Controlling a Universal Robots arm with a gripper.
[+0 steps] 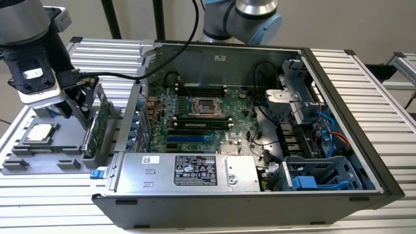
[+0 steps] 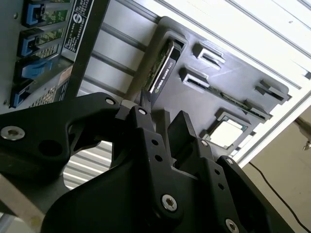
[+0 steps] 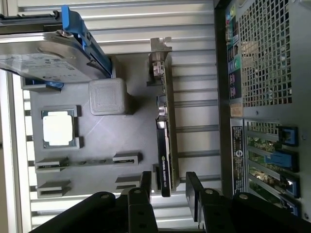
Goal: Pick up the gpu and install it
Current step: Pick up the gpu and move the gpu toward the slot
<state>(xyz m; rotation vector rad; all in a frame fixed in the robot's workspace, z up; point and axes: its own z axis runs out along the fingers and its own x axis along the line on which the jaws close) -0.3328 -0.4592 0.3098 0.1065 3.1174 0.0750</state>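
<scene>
The gpu (image 1: pixel 99 127) stands on edge in a slot of the grey parts tray (image 1: pixel 39 165), just outside the open computer case, on the exterior view's left. In the first wrist view its silver bracket end is far from me, and the dark edge of the gpu (image 3: pixel 165 141) runs toward my gripper (image 3: pixel 169 187). My gripper (image 1: pixel 87 114) hangs over the card's near end, open. The fingers are not down astride the card. The second wrist view shows the gpu (image 2: pixel 163 68) beyond my gripper (image 2: pixel 163 124).
A square silver CPU chip (image 3: pixel 58 128) lies in the tray, and a hard drive with a blue frame (image 3: pixel 43 53) sits at its end. The case wall (image 1: pixel 126 122) stands close beside the card. The motherboard (image 1: pixel 201 122) with its slots lies inside the case.
</scene>
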